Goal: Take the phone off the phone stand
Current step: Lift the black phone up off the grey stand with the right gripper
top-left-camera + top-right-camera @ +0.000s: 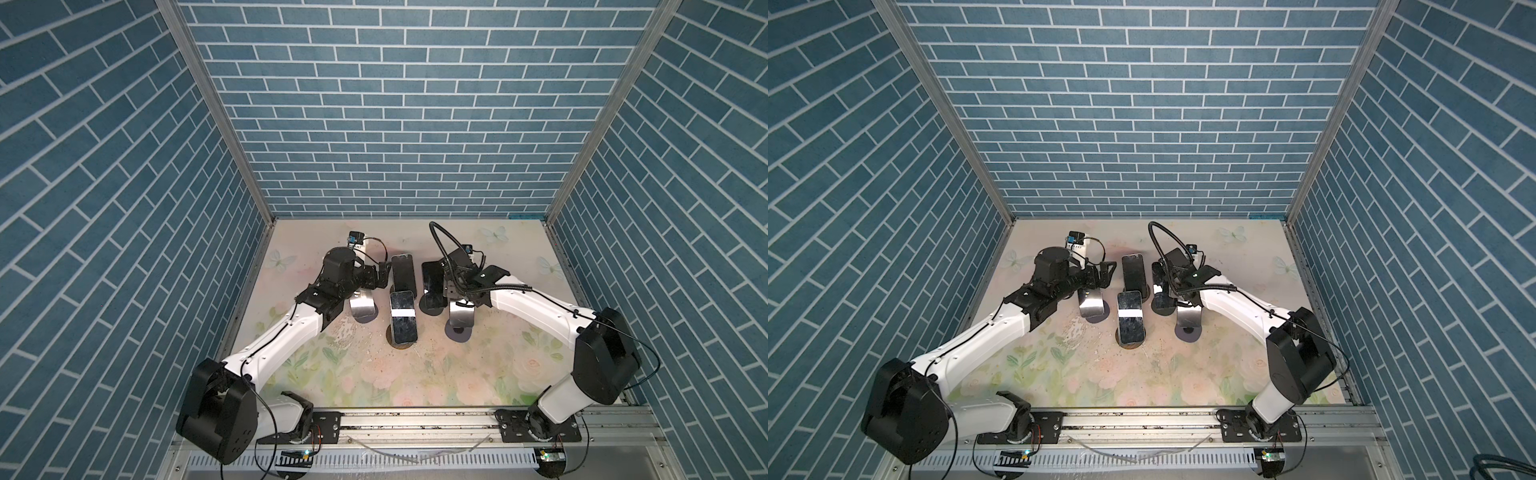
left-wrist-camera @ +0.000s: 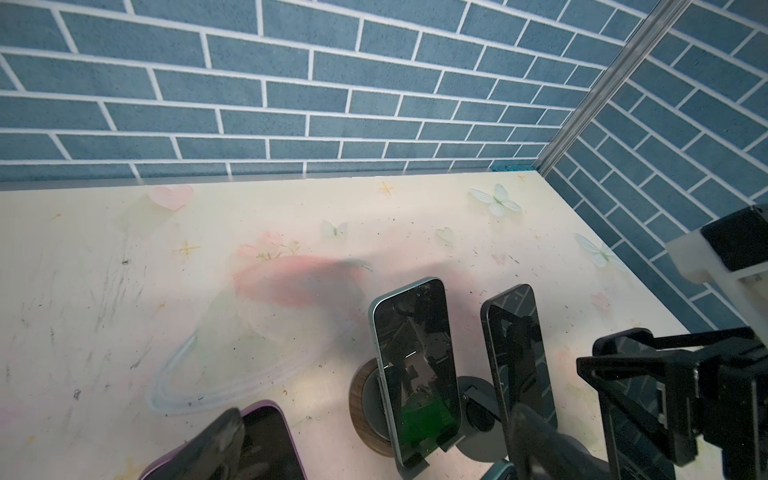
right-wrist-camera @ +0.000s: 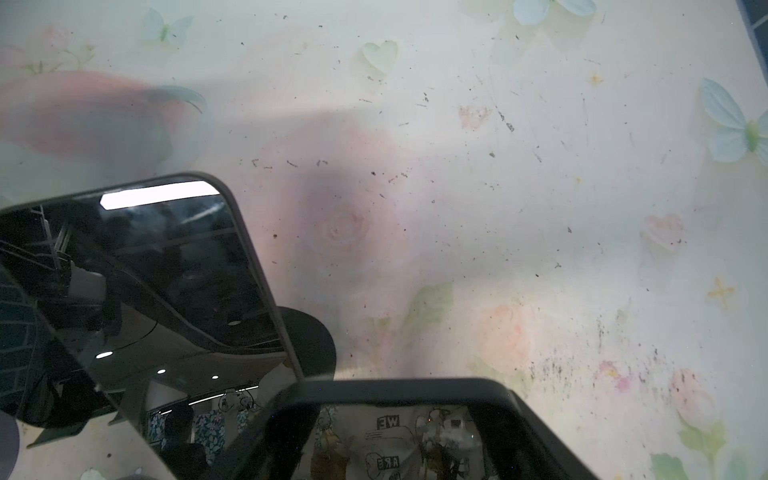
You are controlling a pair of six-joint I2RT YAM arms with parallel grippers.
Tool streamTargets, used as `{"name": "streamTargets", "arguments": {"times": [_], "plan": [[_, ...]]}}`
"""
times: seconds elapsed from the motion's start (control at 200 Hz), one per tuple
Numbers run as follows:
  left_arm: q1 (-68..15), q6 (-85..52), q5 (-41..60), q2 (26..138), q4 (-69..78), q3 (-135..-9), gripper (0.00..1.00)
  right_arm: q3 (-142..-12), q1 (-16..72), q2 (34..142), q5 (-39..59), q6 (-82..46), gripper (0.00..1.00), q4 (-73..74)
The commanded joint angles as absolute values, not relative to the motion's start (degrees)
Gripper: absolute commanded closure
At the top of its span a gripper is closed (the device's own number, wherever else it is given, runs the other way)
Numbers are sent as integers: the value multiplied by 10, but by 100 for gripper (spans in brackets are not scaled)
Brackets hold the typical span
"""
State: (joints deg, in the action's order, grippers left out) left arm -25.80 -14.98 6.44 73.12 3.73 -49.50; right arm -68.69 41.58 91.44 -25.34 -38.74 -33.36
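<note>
Several phones stand upright on round-based stands mid-table. The right front phone [image 1: 462, 318] [image 1: 1188, 318], its screen mirror-bright, leans on a stand with a grey base [image 1: 457, 333]. My right gripper [image 1: 457, 291] [image 1: 1183, 286] sits over its top edge. In the right wrist view this dark-rimmed phone [image 3: 395, 436] fills the jaw area and the fingers show as dark blurs at its sides. My left gripper [image 1: 379, 277] [image 2: 379, 417] is open above the left front phone [image 1: 363, 307], whose purple rim [image 2: 270, 440] lies beside one blurred finger [image 2: 226, 432].
Two phones stand in the centre, one behind [image 1: 403, 272] and one in front [image 1: 402, 316]. A black phone [image 1: 432, 282] [image 3: 166, 291] on a black round stand [image 3: 311, 340] is close beside the right gripper. Blue brick walls enclose three sides, and a metal rail [image 1: 415, 424] runs along the front.
</note>
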Motion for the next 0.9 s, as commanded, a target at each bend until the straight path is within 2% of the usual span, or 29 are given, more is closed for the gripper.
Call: {"name": "streamTargets", "arguments": {"times": [0.0, 0.15, 0.36, 0.435, 0.895], "plan": [[-261, -140, 58, 733, 41, -493, 0, -710, 420, 924, -273, -410, 37, -365], [-261, -138, 55, 734, 41, -494, 0, -710, 421, 920, -276, -406, 47, -364], [-261, -137, 54, 732, 44, -494, 0, -716, 421, 901, -273, -388, 54, -363], [-261, -137, 54, 733, 44, -494, 0, -721, 421, 892, -272, -381, 60, -362], [-262, -135, 48, 730, 36, -497, 0, -733, 421, 833, -265, -352, 61, -349]]}}
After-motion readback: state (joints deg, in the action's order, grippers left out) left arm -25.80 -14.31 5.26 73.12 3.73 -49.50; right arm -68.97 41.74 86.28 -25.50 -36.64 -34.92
